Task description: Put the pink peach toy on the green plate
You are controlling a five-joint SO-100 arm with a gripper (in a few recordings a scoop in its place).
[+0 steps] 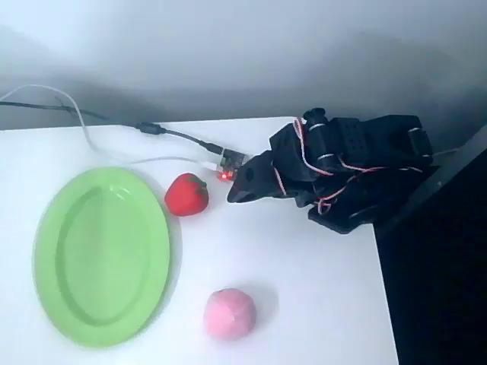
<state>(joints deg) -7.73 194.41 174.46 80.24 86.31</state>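
Pink peach toy [229, 313] sits untouched on the table [304, 266], well apart from the folded arm's jaws [237, 194], which look pressed together. The approach has not begun: the arm must reach down-frame, spread them around it, then carry it to the green plate [46, 251].

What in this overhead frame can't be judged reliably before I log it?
- Gripper: folded against the dark arm; the fingers blur together, so open or shut is unclear.
- Pink peach toy: soft focus; the surface detail is too blurred to read.
- Red strawberry toy: whether it touches the green plate rim is unclear from above.
- Cables: cut off by the left edge.
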